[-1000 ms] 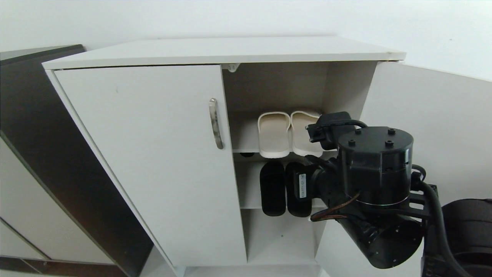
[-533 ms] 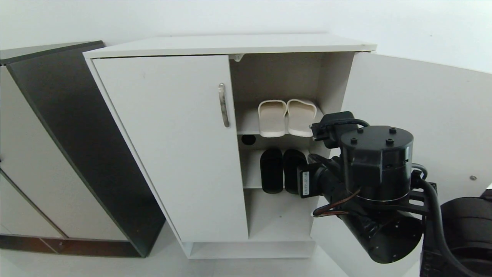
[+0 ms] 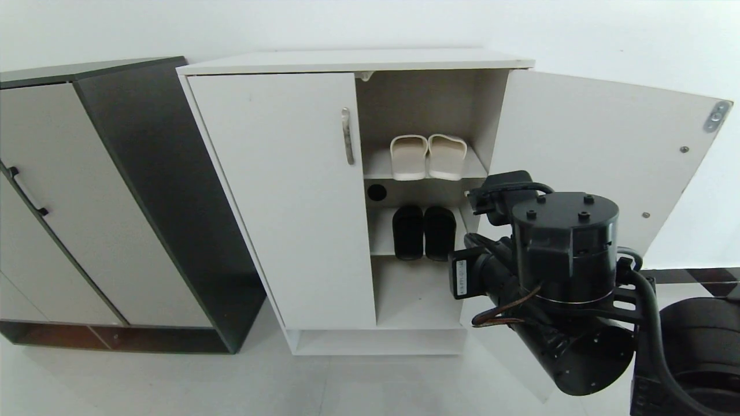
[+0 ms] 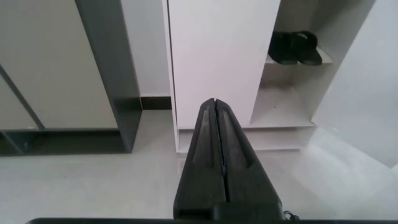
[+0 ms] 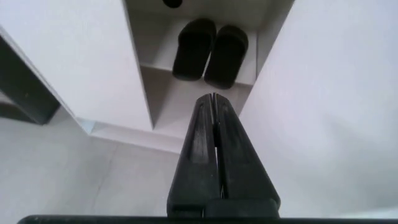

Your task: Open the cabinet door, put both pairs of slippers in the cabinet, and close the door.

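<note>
Two pairs, white slippers (image 3: 409, 157) and black slippers (image 5: 196, 48), shelved ahead of right gripper (image 5: 213, 98), fingers together; glancing push may slip off door (image 3: 601, 150) alongside.

The head camera pulls back from the white two-door wooden cabinet (image 3: 300, 190), so the whole scene shrinks and shifts in view; the things themselves do not move. The open white right door (image 3: 584, 144) now shows to its far edge. The dark grey neighbouring cabinet (image 3: 150, 190) and pale floor (image 3: 231, 381) show more fully. The black right arm (image 3: 563, 254) no longer covers the cream slippers (image 3: 428, 156) or black slippers (image 3: 424, 232).
</note>
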